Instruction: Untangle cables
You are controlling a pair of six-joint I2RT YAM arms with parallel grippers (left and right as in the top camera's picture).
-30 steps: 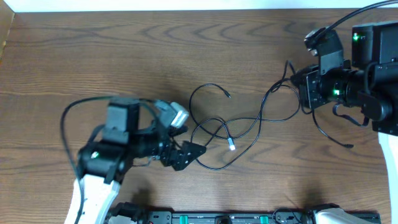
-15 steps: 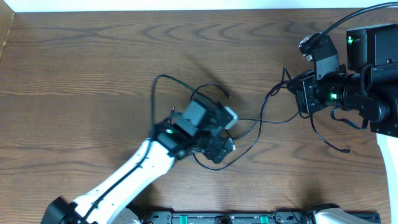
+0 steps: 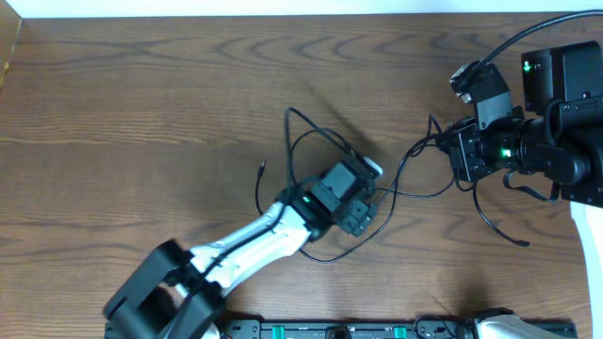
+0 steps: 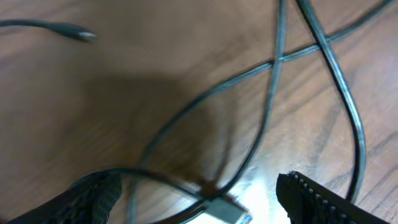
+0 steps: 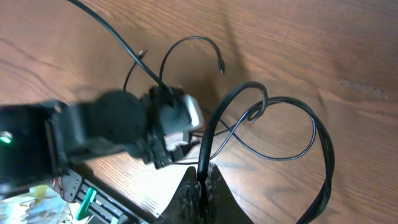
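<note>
Cables spread at centre of table, loops crossed. Thin, light, limp; whole tangle easily dragged. Right gripper clamped on black cable. Left gripper spread apart over crossing. Firmest hold judged beside plug.

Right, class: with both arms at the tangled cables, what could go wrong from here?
1. The left gripper is open over the silvery plug, where strands cross; closing might pinch two at once.
2. The right gripper is shut on the black cable; pulling could tighten the tangle.
</note>
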